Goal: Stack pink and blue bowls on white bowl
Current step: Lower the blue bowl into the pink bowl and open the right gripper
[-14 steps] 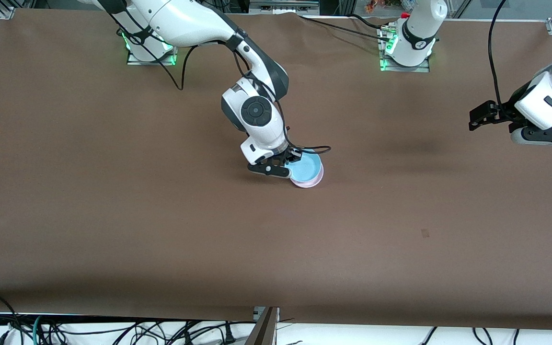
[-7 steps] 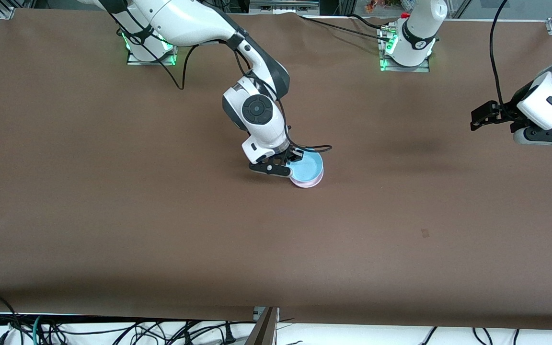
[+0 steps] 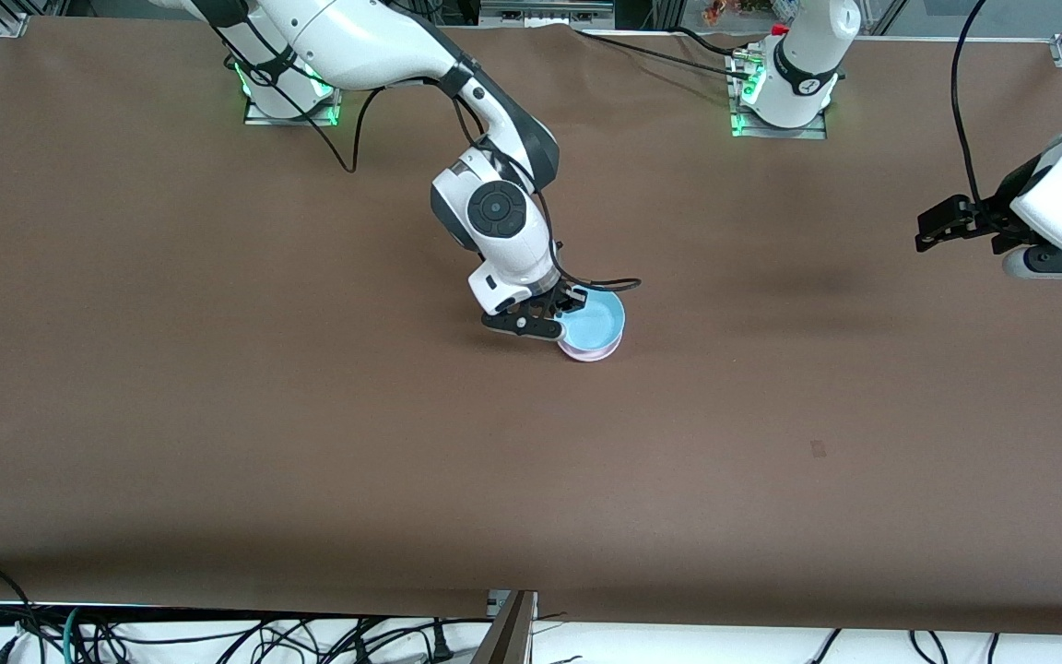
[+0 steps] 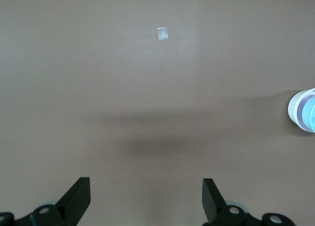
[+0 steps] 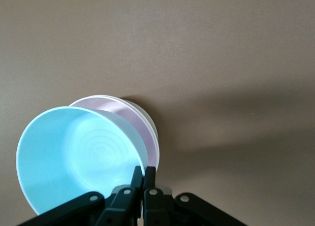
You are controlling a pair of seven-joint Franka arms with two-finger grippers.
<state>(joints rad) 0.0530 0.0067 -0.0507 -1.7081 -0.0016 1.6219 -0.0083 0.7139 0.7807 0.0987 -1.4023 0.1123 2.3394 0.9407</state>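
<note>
Right wrist view: your right gripper [image 5: 143, 179] is clamped on the blue bowl's [image 5: 74, 152] rim, tilted over the pink bowl [image 5: 142, 125].

Mid-table, the pink bowl sits nested in the white bowl [image 5: 150, 118]; the blue bowl [image 3: 594, 319] hangs directly above them, so your next move is probably to open your right gripper and let the blue bowl drop. Your left gripper [image 4: 145, 199], fingers apart, waits over the table's [image 3: 218, 415] left-arm end.
</note>
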